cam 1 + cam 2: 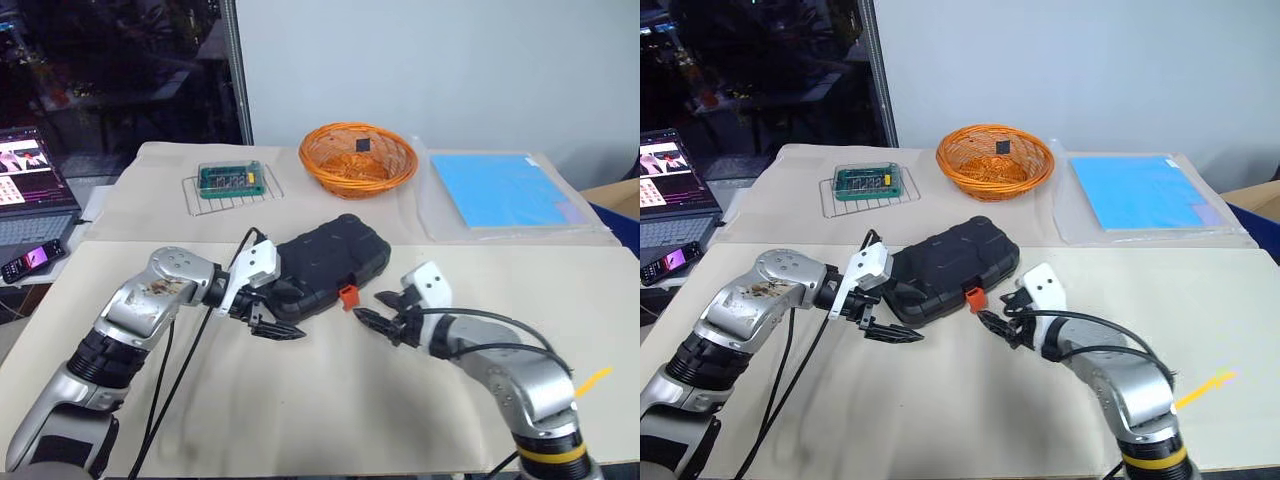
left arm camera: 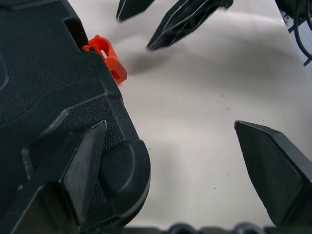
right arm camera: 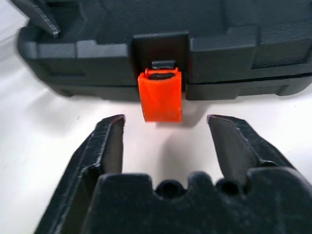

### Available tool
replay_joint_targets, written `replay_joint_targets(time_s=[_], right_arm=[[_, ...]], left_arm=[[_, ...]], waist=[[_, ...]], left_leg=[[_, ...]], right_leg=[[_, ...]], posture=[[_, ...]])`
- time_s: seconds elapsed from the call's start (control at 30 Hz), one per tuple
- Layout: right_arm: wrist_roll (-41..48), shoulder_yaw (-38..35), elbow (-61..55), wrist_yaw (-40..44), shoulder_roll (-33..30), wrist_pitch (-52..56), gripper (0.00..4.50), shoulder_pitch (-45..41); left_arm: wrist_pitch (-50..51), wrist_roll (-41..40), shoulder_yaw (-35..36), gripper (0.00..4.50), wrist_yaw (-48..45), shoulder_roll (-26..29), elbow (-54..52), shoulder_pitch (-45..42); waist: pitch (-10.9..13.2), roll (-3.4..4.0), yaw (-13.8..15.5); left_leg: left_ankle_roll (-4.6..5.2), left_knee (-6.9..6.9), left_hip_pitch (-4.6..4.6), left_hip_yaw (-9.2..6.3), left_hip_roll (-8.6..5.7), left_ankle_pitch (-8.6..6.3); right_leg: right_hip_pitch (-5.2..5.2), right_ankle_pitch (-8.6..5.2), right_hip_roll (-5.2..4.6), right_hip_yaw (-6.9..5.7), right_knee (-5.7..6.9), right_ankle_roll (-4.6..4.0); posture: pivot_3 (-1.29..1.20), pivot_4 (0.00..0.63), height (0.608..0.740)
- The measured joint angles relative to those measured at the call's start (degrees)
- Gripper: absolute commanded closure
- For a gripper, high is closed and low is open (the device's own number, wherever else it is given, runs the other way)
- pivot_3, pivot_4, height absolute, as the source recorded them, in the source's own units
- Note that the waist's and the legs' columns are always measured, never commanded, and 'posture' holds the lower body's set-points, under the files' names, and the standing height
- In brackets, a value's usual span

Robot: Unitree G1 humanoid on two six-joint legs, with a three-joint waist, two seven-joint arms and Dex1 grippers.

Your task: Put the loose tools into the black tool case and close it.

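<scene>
The black tool case [image 1: 330,262] lies closed on the beige table, and its orange latch [image 1: 348,296] hangs down from the front edge. My left gripper [image 1: 285,325] is open at the case's near left corner, one finger [image 2: 80,165] against the shell. My right gripper [image 3: 165,118] is open just in front of the latch [image 3: 160,95], which lies beyond the fingertips with nothing between the fingers. The loose tools are out of view.
An orange wicker basket [image 1: 357,158] stands behind the case. A wire rack with a green board [image 1: 231,183] is at the back left and a blue sheet [image 1: 505,190] at the back right. A laptop [image 1: 30,185] and a phone [image 1: 30,260] sit off the table's left edge.
</scene>
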Motion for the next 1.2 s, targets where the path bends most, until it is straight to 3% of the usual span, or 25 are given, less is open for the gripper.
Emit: replay_joint_targets(time_s=[0.23, 0.57, 0.7, 0.73, 0.8, 1.2], right_arm=[[-2.9, 2.1, 3.6, -5.0, 3.7, 0.0, 1.35, -1.7], [-3.9, 3.5, 4.3, -4.9, 4.2, 0.0, 1.35, -1.7], [-3.9, 3.7, 4.3, -4.7, 4.2, 0.0, 2.31, -1.6], [-3.9, 3.7, 4.4, -4.6, 4.2, 0.0, 2.77, -1.6], [-3.9, 4.2, 4.4, -4.2, 4.2, -0.2, 3.28, -1.7], [-4.4, 4.7, 3.0, -2.8, 2.4, -2.1, 3.32, -1.6]], left_arm=[[-0.4, 0.0, 0.2, 0.00, -1.4, 0.5, -0.3, 0.2], [-0.4, 0.0, 0.6, 0.00, -1.4, 0.9, -0.5, 0.6], [-0.4, 0.0, 0.9, 0.00, -1.4, 0.9, -0.7, 0.9], [-0.4, 0.0, 0.9, 0.00, -1.4, 0.9, -0.7, 1.0], [-0.4, 0.0, 1.0, 0.00, -1.4, 0.9, -0.8, 1.1], [-1.2, 0.1, 1.0, 0.00, -1.0, 0.9, -0.6, 1.4]], waist=[[0.0, 0.02, 0.0], [0.0, 0.02, -0.4], [0.0, 0.02, -0.4], [0.0, 0.02, -0.4], [0.0, 0.02, -0.4], [0.0, 0.02, -0.4]], left_leg=[[0.41, -0.18, -0.04, 0.01, -0.04, 0.16], [0.39, -0.26, 0.06, 0.00, -0.03, 0.17], [0.39, -0.29, 0.05, 0.00, -0.04, 0.17], [0.39, -0.30, 0.05, 0.00, -0.04, 0.17], [0.39, -0.32, 0.07, 0.00, -0.04, 0.17], [0.39, -0.37, 0.04, 0.00, -0.04, 0.17]], right_leg=[[-0.05, 0.00, 0.01, -0.03, 0.01, -0.33], [0.00, -0.21, 0.02, -0.03, 0.00, -0.04], [-0.01, -0.21, 0.01, -0.03, 0.00, -0.06], [-0.02, -0.21, 0.01, -0.03, 0.00, -0.06], [-0.01, -0.21, 0.01, -0.03, -0.01, -0.06], [-0.05, -0.23, -0.01, -0.04, -0.03, -0.06]], posture=[[0.00, 0.150, 0.740], [0.00, 0.150, 0.740], [0.00, 0.150, 0.740], [0.00, 0.150, 0.740], [0.00, 0.150, 0.740], [0.00, 0.150, 0.740]])
